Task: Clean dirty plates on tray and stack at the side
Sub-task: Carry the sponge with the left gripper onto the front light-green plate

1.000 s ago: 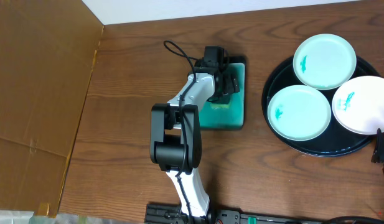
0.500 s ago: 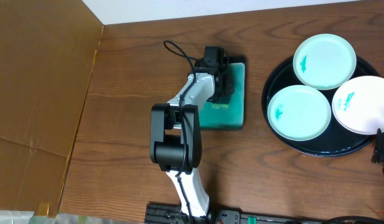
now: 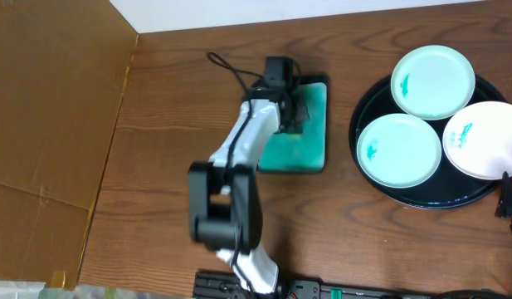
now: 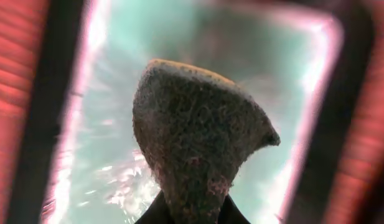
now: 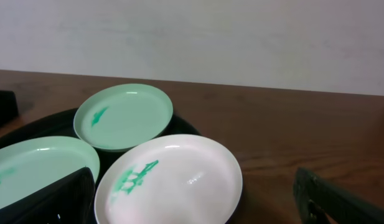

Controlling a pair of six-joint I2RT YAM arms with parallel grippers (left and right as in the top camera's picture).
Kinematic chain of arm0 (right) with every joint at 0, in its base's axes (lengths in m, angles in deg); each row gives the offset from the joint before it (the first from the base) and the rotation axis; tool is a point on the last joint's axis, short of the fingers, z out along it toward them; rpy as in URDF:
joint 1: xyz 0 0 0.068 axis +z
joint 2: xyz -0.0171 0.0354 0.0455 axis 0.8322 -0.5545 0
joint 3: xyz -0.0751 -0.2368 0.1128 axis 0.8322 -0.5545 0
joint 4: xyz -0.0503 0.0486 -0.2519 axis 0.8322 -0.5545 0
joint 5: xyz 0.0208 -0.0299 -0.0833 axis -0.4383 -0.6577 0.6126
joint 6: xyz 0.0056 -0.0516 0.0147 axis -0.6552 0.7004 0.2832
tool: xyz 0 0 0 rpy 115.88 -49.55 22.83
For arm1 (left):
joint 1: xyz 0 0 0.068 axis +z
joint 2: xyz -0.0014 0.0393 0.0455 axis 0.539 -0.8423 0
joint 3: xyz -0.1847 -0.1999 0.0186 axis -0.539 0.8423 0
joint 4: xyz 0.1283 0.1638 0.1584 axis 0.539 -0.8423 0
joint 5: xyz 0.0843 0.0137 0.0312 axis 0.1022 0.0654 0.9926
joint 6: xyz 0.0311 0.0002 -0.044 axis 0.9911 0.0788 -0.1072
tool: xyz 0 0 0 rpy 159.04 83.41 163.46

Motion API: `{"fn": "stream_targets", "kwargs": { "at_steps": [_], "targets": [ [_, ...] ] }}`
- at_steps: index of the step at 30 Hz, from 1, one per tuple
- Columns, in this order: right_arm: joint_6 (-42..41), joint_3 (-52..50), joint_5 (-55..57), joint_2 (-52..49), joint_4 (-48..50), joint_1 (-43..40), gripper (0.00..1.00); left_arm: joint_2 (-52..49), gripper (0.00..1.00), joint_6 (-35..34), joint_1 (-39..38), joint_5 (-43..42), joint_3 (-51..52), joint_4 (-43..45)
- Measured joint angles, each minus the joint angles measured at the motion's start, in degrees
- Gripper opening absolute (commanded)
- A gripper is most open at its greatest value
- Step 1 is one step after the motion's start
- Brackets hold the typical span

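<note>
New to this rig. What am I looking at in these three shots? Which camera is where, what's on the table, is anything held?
It is two robot arms at a wooden table, each ending in a two-finger gripper. One picture looks straight down from overhead. The other two come from a camera on each wrist.

On the table is a black tray carrying three small plates, each with a teal smear. Two are mint-green and one is white. There is also a small teal-lined sponge tray.

The left gripper hangs over that sponge tray, pinching a sponge that fills the lower middle of its wrist view. The right gripper is open and empty, near the white plate.
</note>
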Motion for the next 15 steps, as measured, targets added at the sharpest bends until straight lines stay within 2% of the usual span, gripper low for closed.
{"fn": "stream_targets", "kwargs": {
  "at_steps": [4,7,11,15],
  "targets": [
    [0.0,0.0,0.0,0.0,0.0,0.0,0.99,9.5,0.07,0.0,0.0,0.0,0.0,-1.3],
    [0.0,0.0,0.0,0.0,0.0,0.0,0.99,12.3,0.07,0.0,0.0,0.0,0.0,-1.8],
    [0.0,0.0,0.0,0.0,0.0,0.0,0.99,9.3,0.07,0.0,0.0,0.2,1.8,2.1],
    [0.0,0.0,0.0,0.0,0.0,0.0,0.99,0.9,0.07,0.1,0.0,0.2,4.2,2.5]
  ]
}}
